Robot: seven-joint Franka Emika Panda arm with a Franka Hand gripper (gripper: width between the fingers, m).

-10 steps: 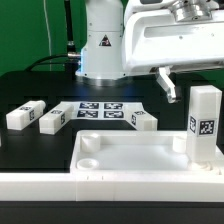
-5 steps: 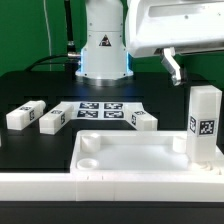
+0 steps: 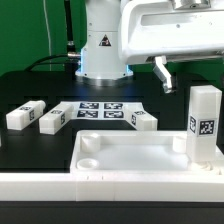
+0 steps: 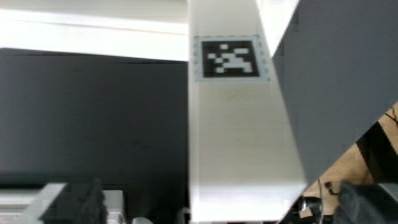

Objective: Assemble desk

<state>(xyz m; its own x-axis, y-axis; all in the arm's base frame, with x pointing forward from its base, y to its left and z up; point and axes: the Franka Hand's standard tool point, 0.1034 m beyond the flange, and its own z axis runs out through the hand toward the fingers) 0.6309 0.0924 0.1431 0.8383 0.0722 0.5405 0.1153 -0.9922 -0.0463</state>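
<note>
The white desk panel (image 3: 135, 158) lies flat near the front, with a round socket (image 3: 88, 158) at one corner. One white leg (image 3: 204, 125) stands upright in the panel's corner on the exterior view's right, its tag facing front. My gripper (image 3: 188, 82) hangs open just above and behind that leg, holding nothing; only one finger (image 3: 163, 73) shows. In the wrist view the same leg (image 4: 228, 120) runs long and white between the spread fingers of my gripper (image 4: 214, 205). Three loose legs (image 3: 25, 114) (image 3: 55, 117) (image 3: 143, 120) lie on the black table.
The marker board (image 3: 100, 110) lies behind the panel, between the loose legs. The robot's white base (image 3: 103, 45) stands at the back. A long white rail (image 3: 100, 192) edges the table's front.
The gripper has risen a little off the upright leg and drifted slightly toward the exterior view's left. It stays open. The leg and panel have not moved.
</note>
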